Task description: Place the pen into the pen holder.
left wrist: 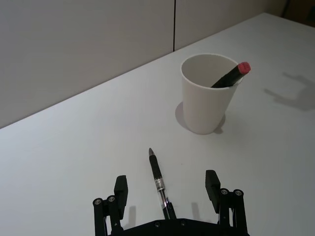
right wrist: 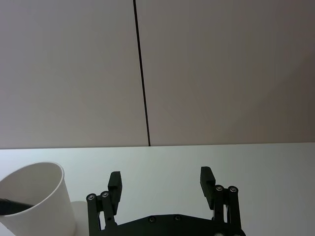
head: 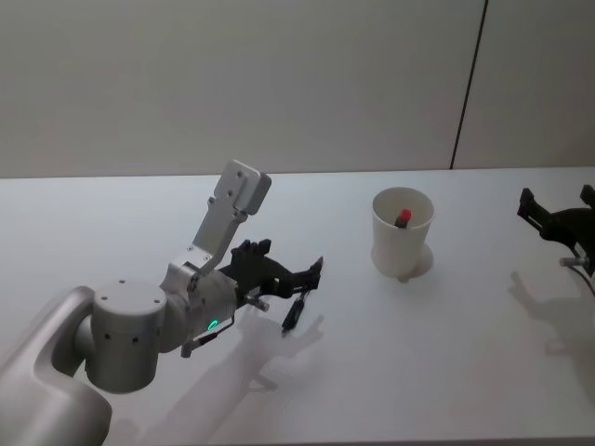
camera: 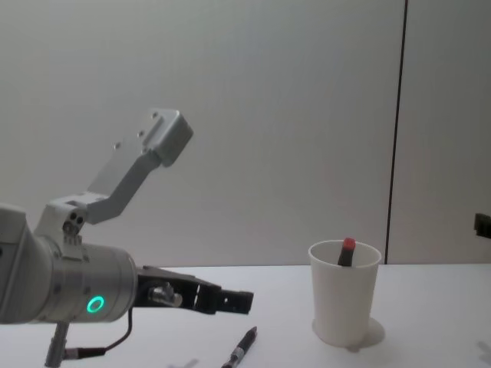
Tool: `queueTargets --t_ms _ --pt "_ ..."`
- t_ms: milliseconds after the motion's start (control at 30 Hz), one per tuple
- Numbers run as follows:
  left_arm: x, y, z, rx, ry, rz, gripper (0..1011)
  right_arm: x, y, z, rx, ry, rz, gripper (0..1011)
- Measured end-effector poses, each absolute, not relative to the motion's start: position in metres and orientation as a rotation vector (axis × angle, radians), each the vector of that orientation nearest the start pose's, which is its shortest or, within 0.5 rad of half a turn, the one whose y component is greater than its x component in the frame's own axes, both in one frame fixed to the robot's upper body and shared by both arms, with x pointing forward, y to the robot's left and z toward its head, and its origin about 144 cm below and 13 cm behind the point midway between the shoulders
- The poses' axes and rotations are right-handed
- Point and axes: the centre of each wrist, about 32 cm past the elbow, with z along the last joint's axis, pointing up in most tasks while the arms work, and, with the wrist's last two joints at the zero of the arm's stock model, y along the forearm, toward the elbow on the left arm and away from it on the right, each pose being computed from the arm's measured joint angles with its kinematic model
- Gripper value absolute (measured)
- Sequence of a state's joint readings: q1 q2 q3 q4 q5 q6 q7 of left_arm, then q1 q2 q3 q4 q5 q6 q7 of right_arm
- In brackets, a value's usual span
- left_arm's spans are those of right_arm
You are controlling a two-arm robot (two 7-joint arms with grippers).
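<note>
A black pen (left wrist: 158, 181) lies flat on the white table (left wrist: 74, 147), its tip pointing toward the pen holder (left wrist: 204, 96), a white paper cup. My left gripper (left wrist: 166, 187) is open and hovers just above the pen, one finger on each side of it without touching. The same pen (head: 296, 314) shows under the left gripper (head: 302, 282) in the head view, left of the pen holder (head: 403, 234). A second pen with a red cap (left wrist: 231, 76) leans inside the cup. My right gripper (right wrist: 161, 182) is open and empty, off to the cup's right (head: 558, 218).
The table (head: 446, 372) is bare white around the cup and pen. A grey wall with a dark vertical seam (head: 469, 84) stands behind the table's far edge. From the chest, the pen (camera: 242, 349) lies below the left gripper (camera: 230, 301).
</note>
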State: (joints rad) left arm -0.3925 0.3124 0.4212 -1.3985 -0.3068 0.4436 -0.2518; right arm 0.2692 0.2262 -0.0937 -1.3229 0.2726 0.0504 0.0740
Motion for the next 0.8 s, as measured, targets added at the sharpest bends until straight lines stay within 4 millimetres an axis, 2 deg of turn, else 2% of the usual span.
queueTargets --t_ms 800 --pt "0.553 0.21 1.185 0.46 0.208 0.996 1004 0.534 -0.283 1.164 -0.009 0.057 -1.462 1001"
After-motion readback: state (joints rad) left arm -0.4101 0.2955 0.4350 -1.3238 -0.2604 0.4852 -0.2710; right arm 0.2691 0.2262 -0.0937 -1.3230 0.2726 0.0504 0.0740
